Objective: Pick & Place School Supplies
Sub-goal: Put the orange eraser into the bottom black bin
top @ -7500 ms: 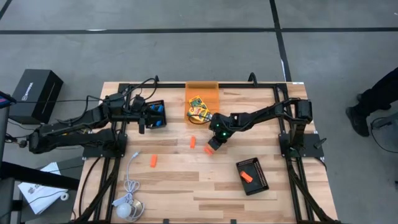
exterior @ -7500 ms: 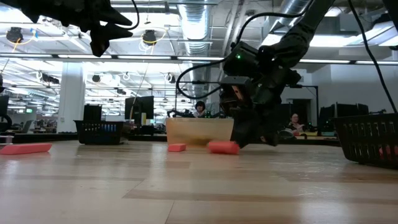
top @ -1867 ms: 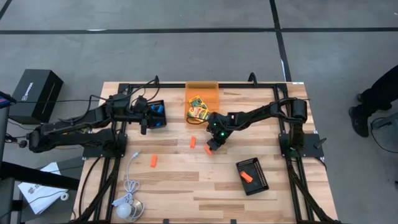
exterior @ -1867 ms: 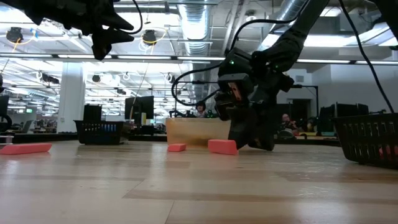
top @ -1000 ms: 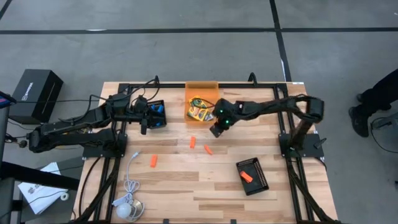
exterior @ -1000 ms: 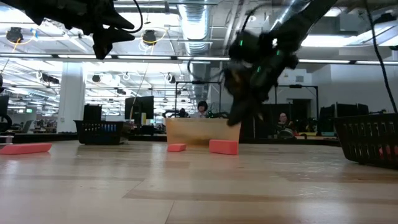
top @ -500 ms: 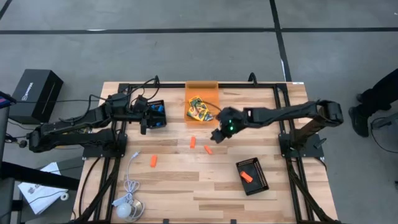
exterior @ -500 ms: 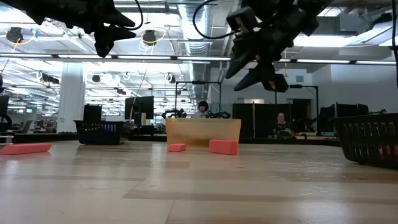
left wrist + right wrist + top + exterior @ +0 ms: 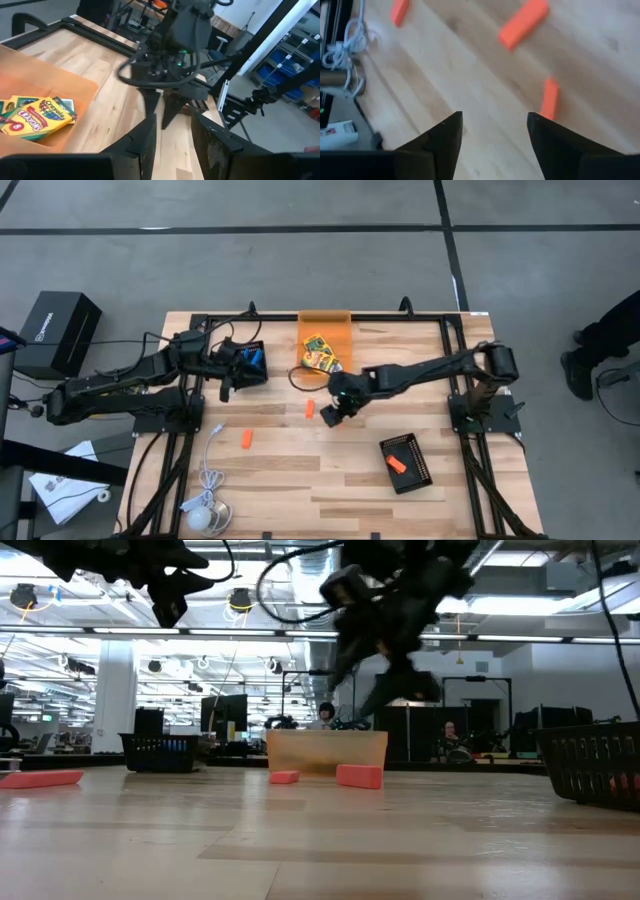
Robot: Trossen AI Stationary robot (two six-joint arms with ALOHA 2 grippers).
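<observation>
Yellow-and-green crayon boxes (image 9: 319, 354) lie in the orange bin (image 9: 326, 327) at the table's far middle. Two short orange pieces (image 9: 522, 25) (image 9: 550, 99) lie flat on the wood at mid-table, and a third (image 9: 245, 439) lies nearer the left. My right gripper (image 9: 329, 413) hangs open above the two mid-table pieces, clear of them (image 9: 492, 117). My left gripper (image 9: 226, 378) stands open beside a black tray (image 9: 251, 376) with blue things in it, nothing between its fingers (image 9: 172, 122).
A second black tray (image 9: 408, 463) at the near right holds one orange piece (image 9: 396, 464). A white cable with a round puck (image 9: 205, 510) lies at the near left corner. Black frame rails (image 9: 190, 442) run along both sides of the table.
My right gripper has left the mid-table orange piece it was down at, risen, and swung toward the table's near edge and a little left, over the mid-table orange pieces. Its fingers have come apart. The orange pieces have stayed where they were.
</observation>
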